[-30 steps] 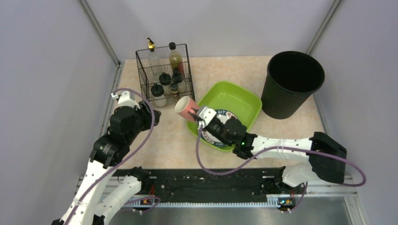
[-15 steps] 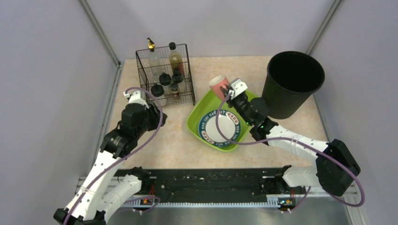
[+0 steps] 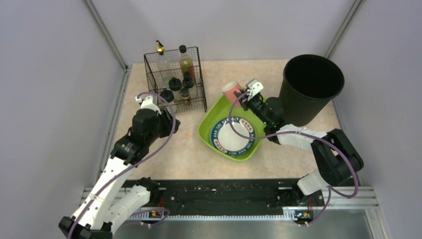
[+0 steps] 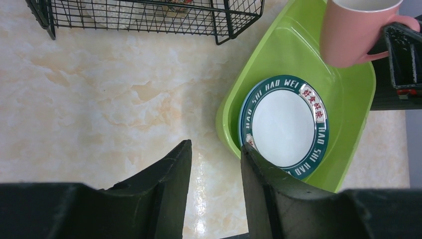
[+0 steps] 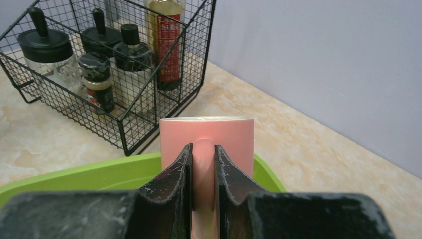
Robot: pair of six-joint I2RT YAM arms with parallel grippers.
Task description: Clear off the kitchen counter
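While the R gripper is clamped on the handle of a pink mug, the mug hangs about upright over the far corner of a green tub, open rim up. Its wrist cam shows both fingers squeezing the handle from either side, w/ the mug body just beyond them and the tub's rim below.

L gripper is open w/ nothing btwn its fingers. It hovers over the surface left of the tub, near the front of the wire basket. In its wrist cam bare marbled stone shows through the gap.

The surface is a beige-peach slab filling the space btwn the walls, w/ the black rail along its near edge. It carries everything else:
- Basket: far left corner, black wire, holds bottles and jars w/ black lids.
- Tub: approx mid-surface, set at an angle.
- Plate: white centre, dark teal lettered band, lying flat in the tub's near half.
- Black bin: far right corner, close to the tub's far right side. The R arm blocks the view there, so can't tell if they touch.
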